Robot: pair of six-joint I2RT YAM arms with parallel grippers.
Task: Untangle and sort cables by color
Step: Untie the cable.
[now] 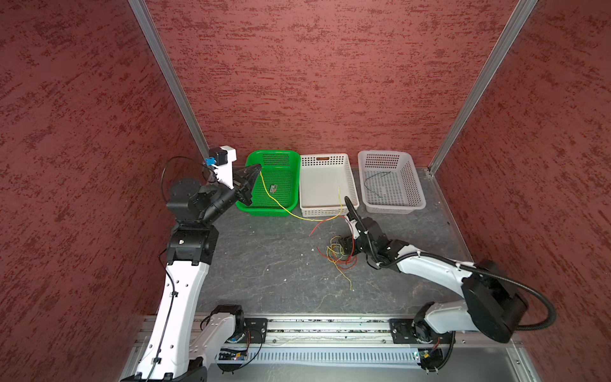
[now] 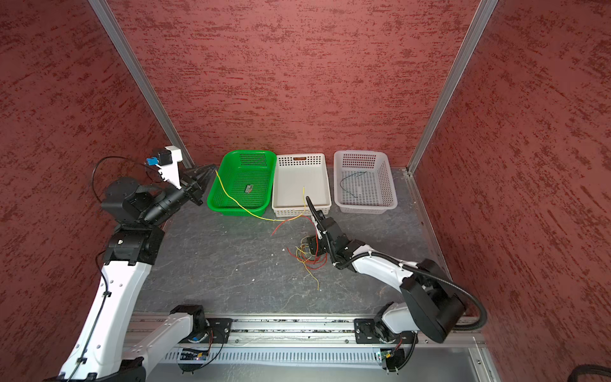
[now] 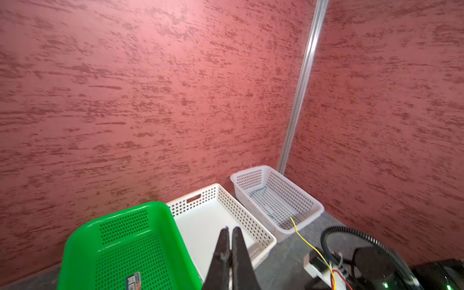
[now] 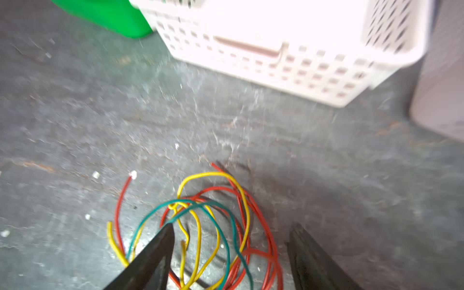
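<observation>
Along the far edge of a grey stone-patterned table (image 1: 264,264), three plastic baskets sit in a row: a green perforated basket (image 1: 254,209) at eleven o'clock, a white solid-floored basket (image 1: 320,188) at twelve, a white mesh basket (image 1: 396,208) at one. A thin blue-green cable (image 1: 375,174) lies curled inside the mesh basket. At ten o'clock the left gripper (image 1: 258,168) hovers by the green basket's rim, jaws pinched closed on one end of a long yellow cable (image 1: 281,206), which hangs across the green basket to the right gripper's wrist. Near the table's centre lies a tangle of thin red, yellow and blue-green cables (image 1: 339,256); the right gripper (image 4: 233,227), reaching from four o'clock, stands over it, jaws spread apart around the loops.
</observation>
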